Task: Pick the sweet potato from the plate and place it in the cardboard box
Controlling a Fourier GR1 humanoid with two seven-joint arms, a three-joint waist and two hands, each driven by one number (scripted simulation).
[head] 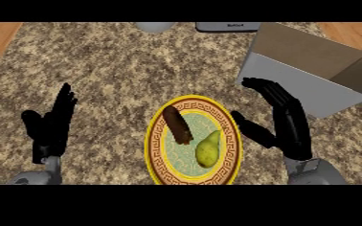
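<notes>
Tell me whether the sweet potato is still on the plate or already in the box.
On the plate. The sweet potato lies on the plate beside the pear, apart from the cardboard box.

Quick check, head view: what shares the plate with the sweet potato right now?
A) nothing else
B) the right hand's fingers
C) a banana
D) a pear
D: a yellow-green pear lies on the plate just right of the brown sweet potato; the right hand is open beside the plate, off its rim.
</notes>
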